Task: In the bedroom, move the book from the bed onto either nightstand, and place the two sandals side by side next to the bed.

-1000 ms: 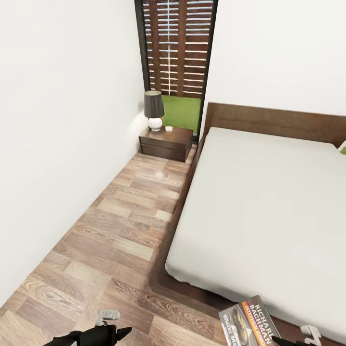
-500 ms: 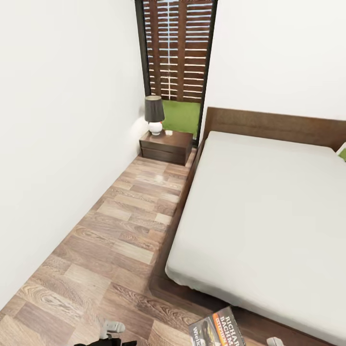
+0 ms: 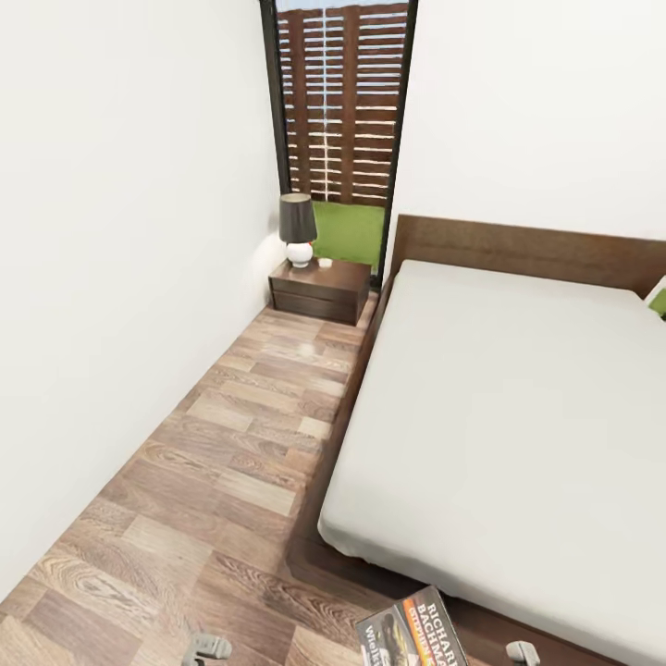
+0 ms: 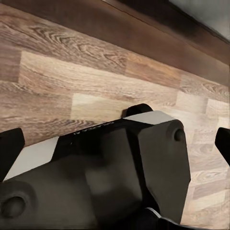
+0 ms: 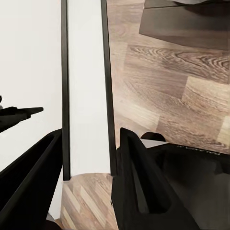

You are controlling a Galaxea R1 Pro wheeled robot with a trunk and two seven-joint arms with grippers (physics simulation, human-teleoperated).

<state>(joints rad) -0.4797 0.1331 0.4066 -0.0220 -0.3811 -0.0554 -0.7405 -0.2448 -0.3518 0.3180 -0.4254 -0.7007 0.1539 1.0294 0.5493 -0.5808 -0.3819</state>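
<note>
Along the left side of the head view runs a plain white wall [image 3: 120,277], and beside it a strip of wood-plank floor [image 3: 231,462] leads toward the far end of the bedroom. At the bottom edge, left of centre, a small grey piece of the left arm [image 3: 205,647] pokes into the frame above the planks. Upper centre, a tall black-framed window [image 3: 340,102] shows a slatted fence with grass below it. Beneath the window stands the nightstand [image 3: 319,289], dark brown with two drawers, set just beside the head of the bed. On its top sit a lamp [image 3: 298,227] with a dark shade and round white base, and a small white object I cannot identify.

At the bottom edge, right of centre, the book [image 3: 407,631] hangs tilted above the floor, just off the foot corner of the bed [image 3: 518,416], which takes up the right half with its grey mattress and dark headboard.

The left wrist view shows the left gripper [image 4: 116,143] over the planks near the dark bed frame, its fingers [image 4: 10,148] spread wide.

The right wrist view shows the right gripper [image 5: 91,136] with its fingers [image 5: 139,177] pressed against both covers of the book [image 5: 86,72], seen edge-on.
</note>
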